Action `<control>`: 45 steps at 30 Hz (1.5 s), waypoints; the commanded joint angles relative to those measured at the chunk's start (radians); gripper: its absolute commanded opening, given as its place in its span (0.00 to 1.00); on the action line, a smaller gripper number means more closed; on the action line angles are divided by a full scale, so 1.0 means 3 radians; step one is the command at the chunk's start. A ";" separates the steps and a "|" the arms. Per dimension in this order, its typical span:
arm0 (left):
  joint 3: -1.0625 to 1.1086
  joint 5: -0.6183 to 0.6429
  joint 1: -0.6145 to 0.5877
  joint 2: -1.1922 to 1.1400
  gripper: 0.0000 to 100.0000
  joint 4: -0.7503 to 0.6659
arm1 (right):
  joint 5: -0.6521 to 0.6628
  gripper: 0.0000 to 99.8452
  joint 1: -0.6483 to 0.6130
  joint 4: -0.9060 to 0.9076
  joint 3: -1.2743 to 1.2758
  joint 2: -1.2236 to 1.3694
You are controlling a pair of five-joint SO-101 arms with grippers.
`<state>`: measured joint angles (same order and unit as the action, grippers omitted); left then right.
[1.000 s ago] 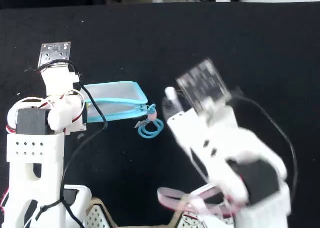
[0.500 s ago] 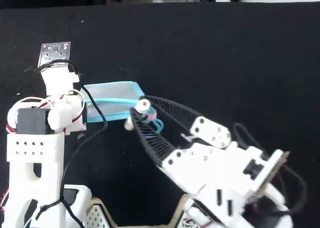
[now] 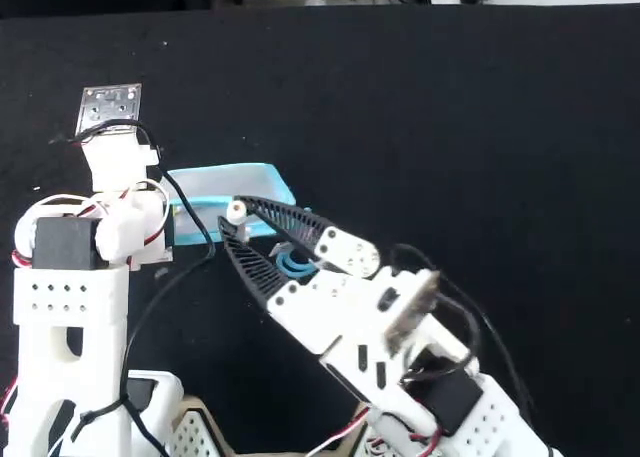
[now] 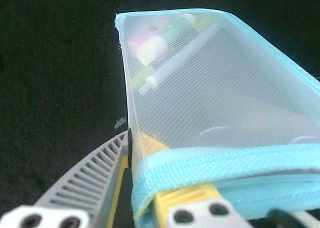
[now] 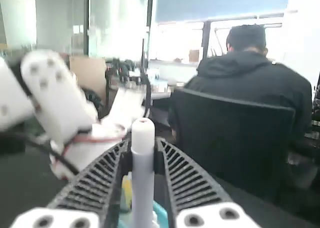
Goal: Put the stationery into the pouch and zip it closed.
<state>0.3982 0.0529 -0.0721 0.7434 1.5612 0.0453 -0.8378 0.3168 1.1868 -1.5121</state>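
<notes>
**Q:** Where is the pouch (image 3: pixel 232 183), and what is it like to handle?

**A:** It is held up above the black worktop (image 3: pixel 450 127), just to the right of the left arm. I judge it light and limp: thin translucent mesh with a blue zip band. It will fold or slide unless it is pinned. Several pens and markers (image 4: pixel 150 48) lie bunched at its far end.

**Q:** How is it held?

**A:** My left gripper (image 4: pixel 134 138) is clamped on the near corner, grey finger on one side and yellow pad on the other, just beside the zip band. I think that is the right hold, because the band is the stiffest part.

**Q:** And the right arm?

**A:** My right gripper (image 5: pixel 142 142) is closed on a white pen (image 5: pixel 142 175), which stands along the gripper's axis with its cap proud of the fingertips. I take the pen to be rigid, smooth and light, so it could slip lengthwise.

**Q:** What is the pose?

**A:** The right arm is stretched high toward the left arm, roughly level. Its fingers are above the blue zip pull loop (image 3: pixel 294 265), and the pen's cap is above the pouch's open end. It has not entered the mouth.
</notes>
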 commanded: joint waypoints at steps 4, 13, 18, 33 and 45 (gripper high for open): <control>0.0018 0.0015 -0.0043 -0.0020 0.03 0.0020 | 0.0818 0.01 -0.0041 -0.0107 0.0018 -0.0054; 0.0018 0.0015 -0.0043 -0.0020 0.03 0.0020 | 0.0394 0.01 -0.0041 -0.0102 -0.0560 -0.0330; 0.0018 0.0015 -0.0043 -0.0020 0.03 0.0015 | 0.0399 0.01 -0.0026 -0.0322 -0.0335 -0.0330; 0.0018 0.0015 -0.0043 -0.0020 0.03 0.0015 | 0.0404 0.01 -0.0015 -0.0885 0.0713 -0.0350; 0.0018 0.0015 -0.0043 -0.0020 0.03 0.0010 | 0.0378 0.17 -0.0235 0.0731 -0.0192 -0.0361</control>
<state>0.3982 0.0529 -0.0721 0.7434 1.5612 0.1634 -0.8853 0.3690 1.3142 -1.6026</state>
